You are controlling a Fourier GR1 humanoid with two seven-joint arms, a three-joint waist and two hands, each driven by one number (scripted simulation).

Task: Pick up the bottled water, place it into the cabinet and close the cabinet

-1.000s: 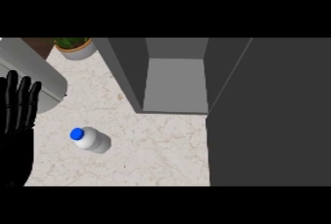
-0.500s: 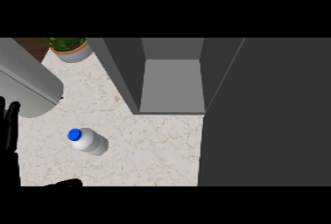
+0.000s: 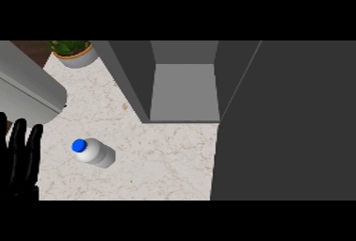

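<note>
Resting at the view's lower left edge, the left hand (image 3: 20,157) shows black fingers (image 3: 33,141) straight and pointing up, relaxed and holding nothing. Just to their right, apart from them and not touching, the water bottle (image 3: 94,152) stands on the pale marbled counter (image 3: 160,164) (seen from above, so its blue cap (image 3: 79,145) faces up and slightly left). Farther back and to the right, the cabinet (image 3: 182,89) is open, its grey inner shelf visible between dark side walls, and its dark door (image 3: 292,122) fills the view's right side. At the left, a grey rounded appliance (image 3: 24,89) sits above the hand. Farthest away, a potted plant (image 3: 75,52) stands at the counter's back left corner.
</note>
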